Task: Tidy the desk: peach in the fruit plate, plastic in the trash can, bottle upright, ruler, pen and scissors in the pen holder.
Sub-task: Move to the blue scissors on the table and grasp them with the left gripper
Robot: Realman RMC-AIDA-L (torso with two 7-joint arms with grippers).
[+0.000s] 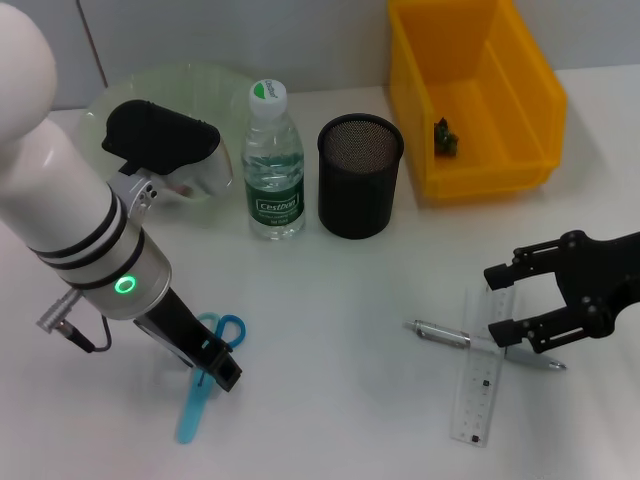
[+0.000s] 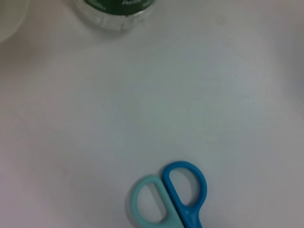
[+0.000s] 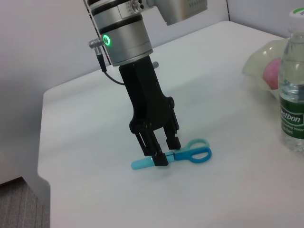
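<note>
Blue-and-teal scissors [image 1: 205, 375] lie flat on the white table [image 1: 330, 400], left gripper [image 3: 161, 152] fingers straddling them, not closed. Right gripper [image 1: 510, 300] open over clear ruler [image 1: 483, 375] and pen [image 1: 440, 333]. Upright bottle [image 1: 273, 165], mesh holder [image 1: 360, 175] beside it.

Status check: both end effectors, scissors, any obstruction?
Left end effector down astride scissors, open. Right end effector open over ruler and pen. No obstruction seen.

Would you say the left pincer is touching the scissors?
Not touching: the right wrist view shows the left pincer straddling the scissors, fingers clear of them.
</note>
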